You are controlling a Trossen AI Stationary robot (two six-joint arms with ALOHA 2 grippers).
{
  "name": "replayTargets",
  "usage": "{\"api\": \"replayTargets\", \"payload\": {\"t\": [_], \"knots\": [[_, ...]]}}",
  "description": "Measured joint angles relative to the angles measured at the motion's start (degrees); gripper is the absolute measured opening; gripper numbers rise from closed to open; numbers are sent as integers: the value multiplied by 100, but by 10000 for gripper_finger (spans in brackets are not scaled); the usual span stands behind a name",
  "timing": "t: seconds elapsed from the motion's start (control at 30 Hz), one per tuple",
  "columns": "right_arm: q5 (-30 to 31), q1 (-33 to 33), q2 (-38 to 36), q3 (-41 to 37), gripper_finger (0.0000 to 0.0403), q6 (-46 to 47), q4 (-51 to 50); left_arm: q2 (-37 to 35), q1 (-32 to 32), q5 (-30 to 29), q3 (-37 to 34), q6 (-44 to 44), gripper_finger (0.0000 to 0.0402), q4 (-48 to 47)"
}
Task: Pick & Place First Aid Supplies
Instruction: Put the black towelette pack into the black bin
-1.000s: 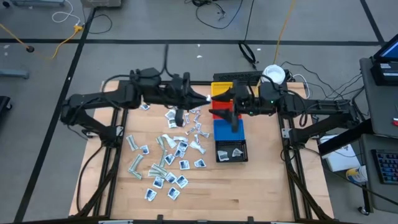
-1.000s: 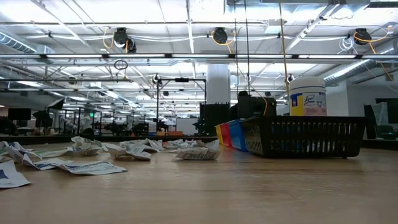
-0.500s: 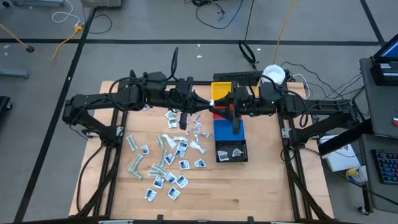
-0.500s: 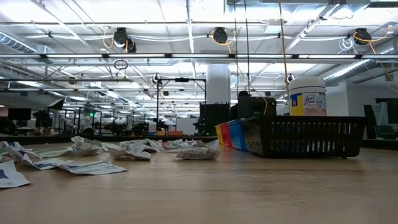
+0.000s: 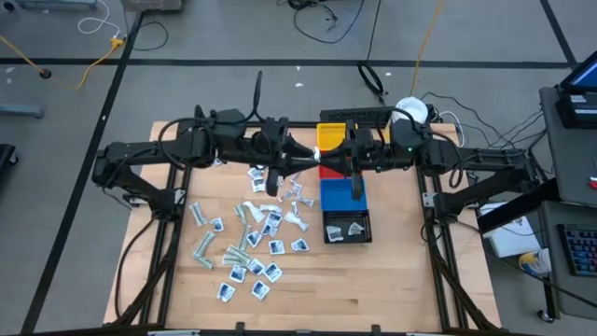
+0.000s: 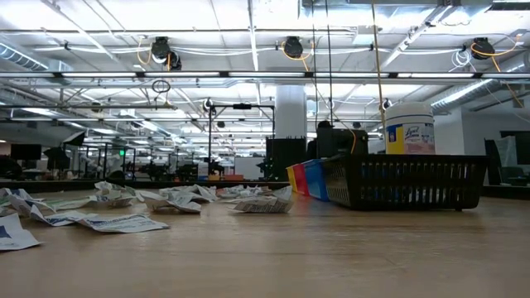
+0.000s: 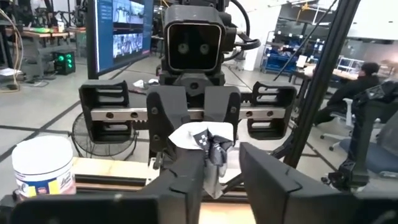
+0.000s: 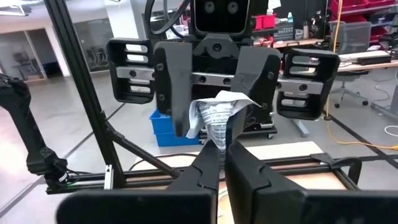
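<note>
Above the row of bins my two grippers meet tip to tip around one crumpled white packet with blue marks (image 5: 311,166). My right gripper (image 8: 222,163) is shut on it. My left gripper (image 7: 229,177) stands open, one finger on either side of the same packet (image 7: 202,140). Many more first aid supplies (image 5: 247,233) lie flat and scattered on the table's left half, and they also show in the low view (image 6: 108,207). My right gripper pinches the packet's near end (image 8: 219,134) between its two fingers, coming level from the table's right side. The packet is crumpled and lifted clear, above the bins. My left gripper's fingers (image 8: 177,93) flank the packet's other end; whether they touch it I cannot tell.
Yellow (image 5: 326,137), red (image 5: 326,172), blue (image 5: 338,193) and black (image 5: 347,227) bins stand in a row right of centre, the black one holding a few packets. A white jar (image 5: 410,112) stands at the far right. The near part of the table is bare wood.
My left gripper has held the packet in place while my right gripper closed on it. The two now stand tip to tip over the bins, with the packet between them.
</note>
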Motion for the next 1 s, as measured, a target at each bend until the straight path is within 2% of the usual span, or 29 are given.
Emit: {"api": "replayTargets", "payload": {"t": [0.23,0.37,0.53,0.6,0.73,1.0], "knots": [[-420,18,-27,0,1,-7,-67,-64,56,-111,0,-101,200,30],[-450,20,-42,0,1,16,-264,-192,159,-135,9,-152,246,-351],[-612,18,-139,0,0,253,-1028,-423,286,63,8,-466,285,-997],[-662,21,-167,9,0,306,-1368,-602,344,63,-8,-553,294,-1367],[-650,30,-125,391,0,394,-2768,-765,383,61,4,-628,300,-1594],[-636,53,382,1151,0,445,-5063,-1019,461,84,2,-701,283,-1842]]}}
